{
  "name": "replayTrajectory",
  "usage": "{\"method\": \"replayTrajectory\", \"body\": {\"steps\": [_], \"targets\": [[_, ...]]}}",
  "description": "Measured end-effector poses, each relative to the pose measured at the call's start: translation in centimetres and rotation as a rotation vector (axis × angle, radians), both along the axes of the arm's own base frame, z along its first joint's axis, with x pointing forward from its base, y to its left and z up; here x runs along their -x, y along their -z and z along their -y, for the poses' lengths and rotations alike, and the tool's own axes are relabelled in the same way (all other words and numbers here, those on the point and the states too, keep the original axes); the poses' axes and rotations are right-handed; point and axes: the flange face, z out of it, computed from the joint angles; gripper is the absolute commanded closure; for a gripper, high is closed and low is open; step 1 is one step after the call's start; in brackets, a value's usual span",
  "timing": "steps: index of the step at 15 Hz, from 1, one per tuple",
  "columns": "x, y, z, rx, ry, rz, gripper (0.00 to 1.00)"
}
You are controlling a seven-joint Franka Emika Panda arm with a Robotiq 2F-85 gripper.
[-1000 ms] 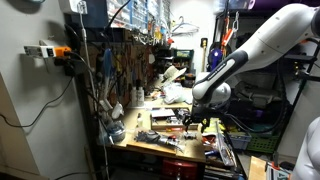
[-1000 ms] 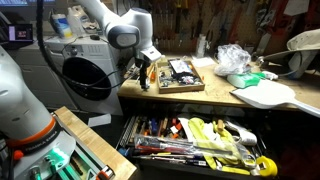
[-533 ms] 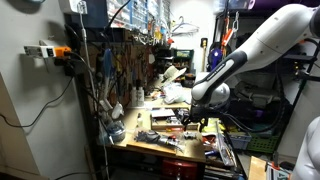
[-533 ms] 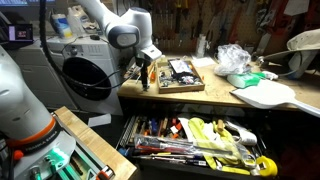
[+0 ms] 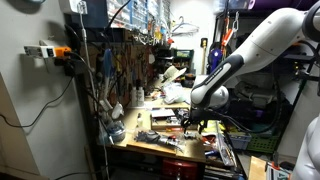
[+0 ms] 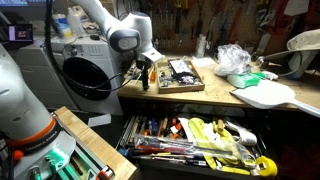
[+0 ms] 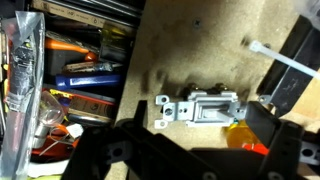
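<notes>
A grey wall switch with a metal mounting plate lies flat on the wooden workbench. My gripper is open just above it, with one dark finger to its left and the other finger at its right end. An orange piece shows under the switch between the fingers. In both exterior views the gripper points down at the bench's near corner.
An open drawer full of hand tools sits below the bench edge. A shallow tray of parts, a plastic bag and a white board lie on the bench. A white cable tie lies nearby.
</notes>
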Motion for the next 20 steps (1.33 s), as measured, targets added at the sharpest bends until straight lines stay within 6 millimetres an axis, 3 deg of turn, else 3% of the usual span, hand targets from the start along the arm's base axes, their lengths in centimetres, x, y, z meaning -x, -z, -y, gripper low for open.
{"method": "replayTrajectory", "body": {"steps": [7,8,12,14,20], "targets": [[-0.07,0.48,0.05,0.003,-0.001,-0.006,0.0],[-0.1,0.49,0.08,0.004,0.0,-0.003,0.22],[-0.21,0.46,0.19,0.009,0.003,0.007,0.49],[-0.42,0.15,0.3,0.012,0.005,0.019,0.55],[-0.65,0.07,0.36,0.015,0.006,0.026,0.55]]}}
